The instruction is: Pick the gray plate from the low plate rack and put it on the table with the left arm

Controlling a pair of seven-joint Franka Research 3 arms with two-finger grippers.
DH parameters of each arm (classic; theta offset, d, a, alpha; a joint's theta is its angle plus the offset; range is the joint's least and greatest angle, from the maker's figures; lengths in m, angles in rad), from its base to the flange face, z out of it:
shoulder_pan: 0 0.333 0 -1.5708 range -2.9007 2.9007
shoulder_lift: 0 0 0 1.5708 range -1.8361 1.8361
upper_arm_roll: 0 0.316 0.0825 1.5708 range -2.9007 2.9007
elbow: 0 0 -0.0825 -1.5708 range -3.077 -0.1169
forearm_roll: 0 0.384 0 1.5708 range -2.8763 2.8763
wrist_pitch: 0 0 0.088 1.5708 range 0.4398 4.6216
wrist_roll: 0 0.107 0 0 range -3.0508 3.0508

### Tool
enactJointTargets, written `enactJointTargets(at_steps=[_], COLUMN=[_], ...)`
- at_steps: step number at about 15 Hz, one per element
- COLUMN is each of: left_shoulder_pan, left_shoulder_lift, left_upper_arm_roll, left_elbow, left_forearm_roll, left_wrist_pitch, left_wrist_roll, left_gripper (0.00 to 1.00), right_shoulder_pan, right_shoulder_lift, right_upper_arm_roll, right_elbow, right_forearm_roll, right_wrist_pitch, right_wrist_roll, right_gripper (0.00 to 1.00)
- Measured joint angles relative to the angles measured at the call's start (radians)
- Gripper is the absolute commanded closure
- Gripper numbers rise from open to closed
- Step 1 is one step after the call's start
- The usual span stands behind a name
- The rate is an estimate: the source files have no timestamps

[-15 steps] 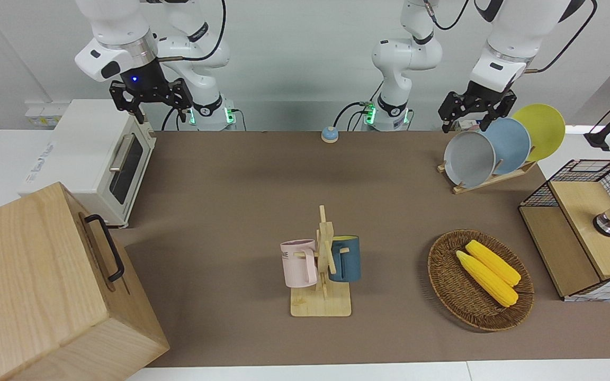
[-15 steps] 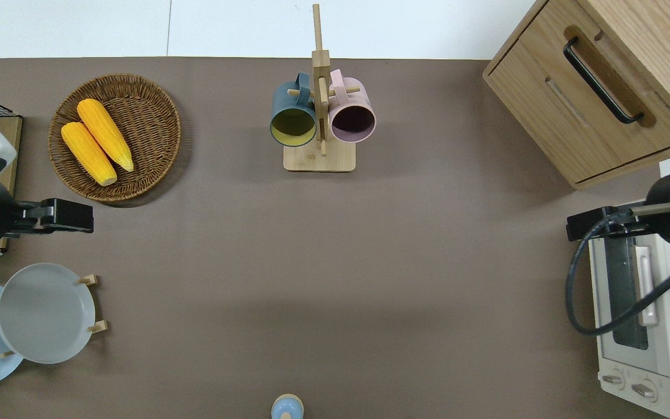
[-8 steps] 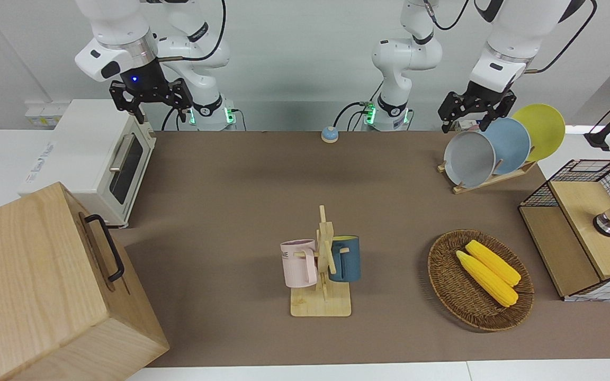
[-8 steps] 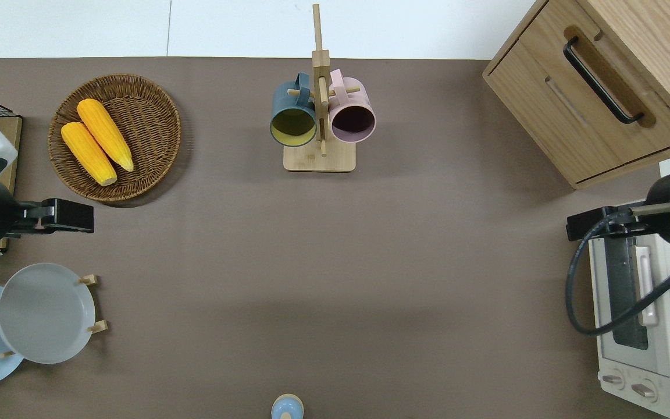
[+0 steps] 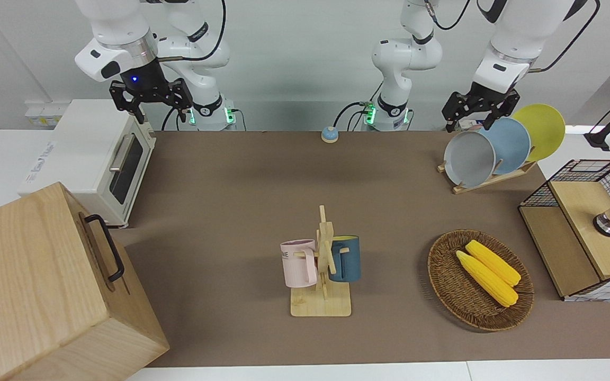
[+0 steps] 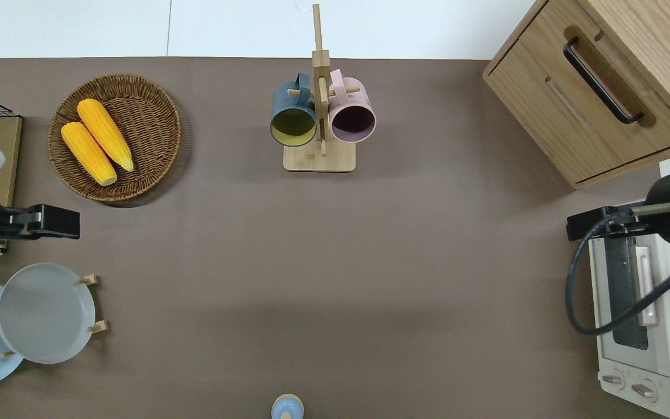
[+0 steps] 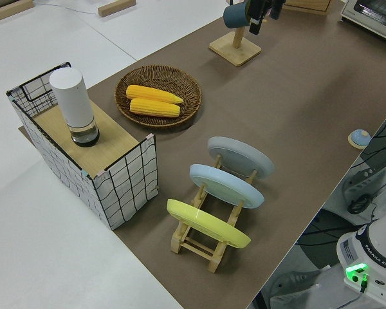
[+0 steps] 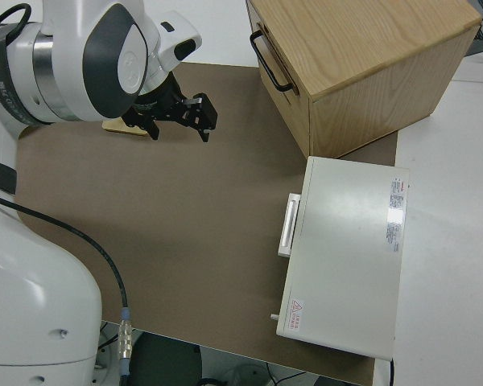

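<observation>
Three plates are held in the low plate rack (image 7: pixel 209 222) at the left arm's end of the desk (image 5: pixel 262 190): gray plate (image 5: pixel 469 159) in the slot toward the desk's middle, light blue plate (image 5: pixel 511 145) next, yellow plate (image 5: pixel 543 129) in the end slot. All three are leaned on the slanted pegs; the gray one is untouched.

Step in hand is judged to be the approach, with no grasp made yet. The left hand (image 5: pixel 477 108) is carried high, with its fingertips overlapping the blue plate's edge in the front view. In the overhead view the left hand (image 6: pixel 50 214) is seen over bare desk between the rack and the wicker basket (image 6: pixel 115 137) with two corn cobs (image 6: pixel 96 141), not over the plate. Fingers are pointed down and appear spread apart, with nothing held.

Next move, as judged: the hand has to be shifted over the gray plate's upper rim, lowered so the rim is straddled, then closed. Little clearance to the blue plate is expected, so a clean line along the rim is needed.

The right arm is parked; its hand (image 5: pixel 149 98) is seen spread and empty.
</observation>
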Motion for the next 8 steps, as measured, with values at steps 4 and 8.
enactJointTargets(at_steps=[4, 8], left_shoulder_pan=[0.026, 0.035], left_shoulder_lift=[-0.033, -0.075], left_upper_arm_roll=[0.055, 0.203], left_elbow=[-0.039, -0.078], left_forearm_roll=[0.033, 0.034], left_wrist_pitch=[-0.002, -0.003], left_wrist_roll=[0.093, 0.226], left_gripper=[0.00, 0.00], right_shoulder_pan=[0.000, 0.000], right_shoulder_lift=[0.000, 0.000], right_upper_arm_roll=[0.000, 0.000], right_elbow=[0.000, 0.000], right_forearm_roll=[0.000, 0.000], right_wrist_pitch=[0.000, 0.000], right_wrist_roll=[0.000, 0.000], right_gripper=[0.013, 0.013])
